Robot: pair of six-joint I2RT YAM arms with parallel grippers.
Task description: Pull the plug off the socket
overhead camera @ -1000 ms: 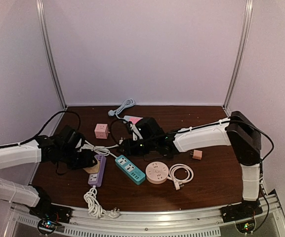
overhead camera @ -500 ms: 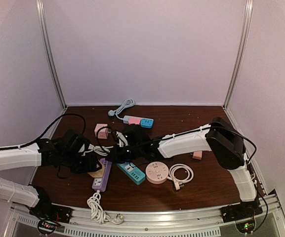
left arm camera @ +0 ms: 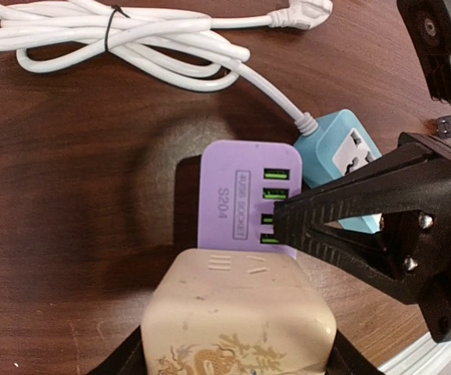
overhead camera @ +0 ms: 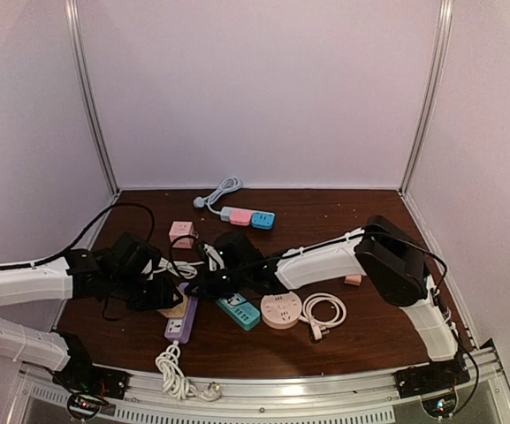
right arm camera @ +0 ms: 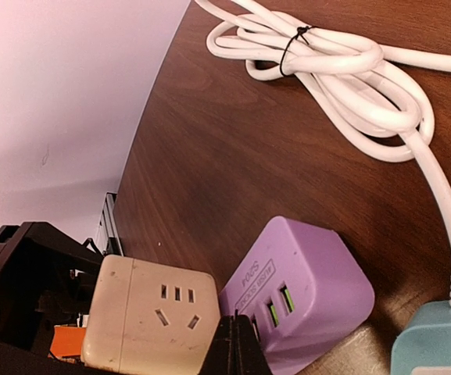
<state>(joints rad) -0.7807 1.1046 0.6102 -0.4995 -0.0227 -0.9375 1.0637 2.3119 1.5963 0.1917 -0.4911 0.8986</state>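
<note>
Left wrist view shows the cream, square-bodied plastic plug (left arm camera: 239,316) at the middle of the purple plastic socket strip (left arm camera: 245,195), next to the strip's USB ports. The left tool (overhead camera: 155,291) pinches this plug from both sides, its black fingers (left arm camera: 117,362) pressed against the plug's flanks at the bottom of the frame. Whether the plug's pins are seated in the strip or clear of it is hard to tell, since the plug body hides the joint.

The right tool (right arm camera: 236,348) has its two fingers pressed together and holds nothing. Its joined tip rests at the strip's row of green USB ports, just beside the plug.

A teal plastic power strip (left arm camera: 342,160) lies just beside the purple strip's far corner. A white bundled cable (left arm camera: 116,35), tied with a black band, runs into it.

From the top external view, both arms meet at the left middle of the dark brown wooden counter (overhead camera: 369,353). To the right lie a round pink socket hub (overhead camera: 281,309) and a coiled white lead (overhead camera: 327,311). A small pink cube adaptor (overhead camera: 182,233) sits behind, and a multi-coloured strip (overhead camera: 247,216) lies near the back wall.
</note>
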